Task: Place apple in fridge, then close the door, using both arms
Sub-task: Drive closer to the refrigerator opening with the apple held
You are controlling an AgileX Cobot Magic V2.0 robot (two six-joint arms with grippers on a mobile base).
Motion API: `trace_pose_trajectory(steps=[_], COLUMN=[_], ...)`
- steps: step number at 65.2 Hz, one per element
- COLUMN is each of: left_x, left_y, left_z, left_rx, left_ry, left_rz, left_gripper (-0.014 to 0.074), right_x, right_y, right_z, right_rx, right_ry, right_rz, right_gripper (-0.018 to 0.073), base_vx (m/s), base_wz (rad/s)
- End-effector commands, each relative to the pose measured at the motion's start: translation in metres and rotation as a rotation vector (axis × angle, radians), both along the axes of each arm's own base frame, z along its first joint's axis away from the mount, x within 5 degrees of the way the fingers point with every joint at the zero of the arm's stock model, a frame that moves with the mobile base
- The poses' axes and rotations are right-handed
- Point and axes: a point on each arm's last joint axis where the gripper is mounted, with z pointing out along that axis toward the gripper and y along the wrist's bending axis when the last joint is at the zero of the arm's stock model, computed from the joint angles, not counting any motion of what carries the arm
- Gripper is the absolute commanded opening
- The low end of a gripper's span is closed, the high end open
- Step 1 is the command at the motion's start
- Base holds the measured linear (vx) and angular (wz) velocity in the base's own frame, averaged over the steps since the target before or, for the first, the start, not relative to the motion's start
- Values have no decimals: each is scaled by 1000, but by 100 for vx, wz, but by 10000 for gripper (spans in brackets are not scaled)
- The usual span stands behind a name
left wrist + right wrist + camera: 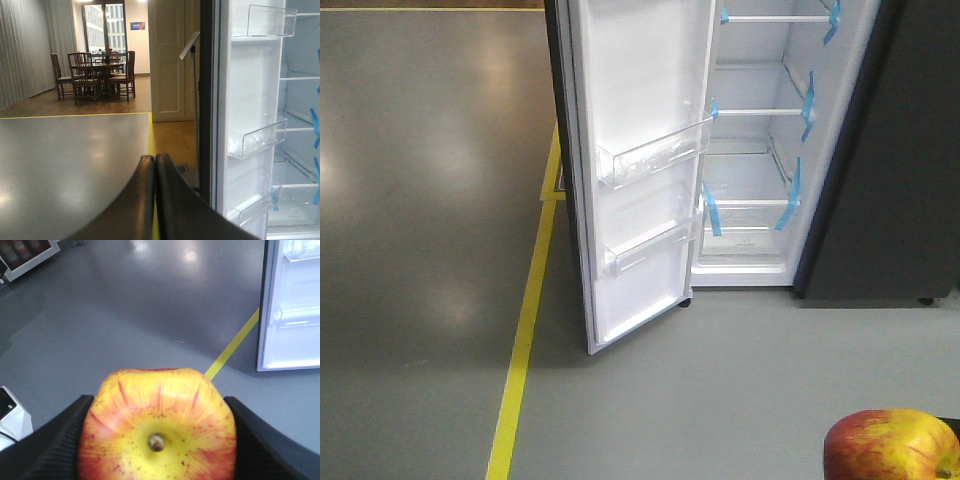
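While our right tool (pixel 159 442) grips the apple (pixel 156 405) and left tool (pixel 154 167) sits pinched empty, we're mid-carry; next needs reach into the open fridge (pixel 750 150), upper right.

The right pincer (pixel 157 437) clamps the apple (pixel 156 422), stem facing camera; open door (pixel 292 305) beyond.

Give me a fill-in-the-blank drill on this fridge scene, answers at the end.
1. The apple sits between the jaws of the ____ arm.
2. The door of the fridge stands ____.
3. The left gripper has its jaws ____.
4. The floor line beside the door is ____.
Answers: right; open; shut; yellow.
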Motion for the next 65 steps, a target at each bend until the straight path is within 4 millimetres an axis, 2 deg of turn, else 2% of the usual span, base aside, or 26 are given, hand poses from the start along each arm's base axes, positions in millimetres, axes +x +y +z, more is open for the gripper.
trace_pose_trajectory(steps=[1, 65], left_x=[-1, -1], left_y=[0, 0], left_z=[-2, -2], left_rx=[-11, -11], left_ry=[-60, -60], left_rz=[-3, -3], left_gripper=[-6, -6], right_x=[2, 2], right_y=[1, 1], right_z=[14, 14], right_rx=[66, 66], right_ry=[-58, -58], right_rz=[-19, -19], right_gripper=[336, 336], base_vx=[11, 11], base_wz=[0, -1])
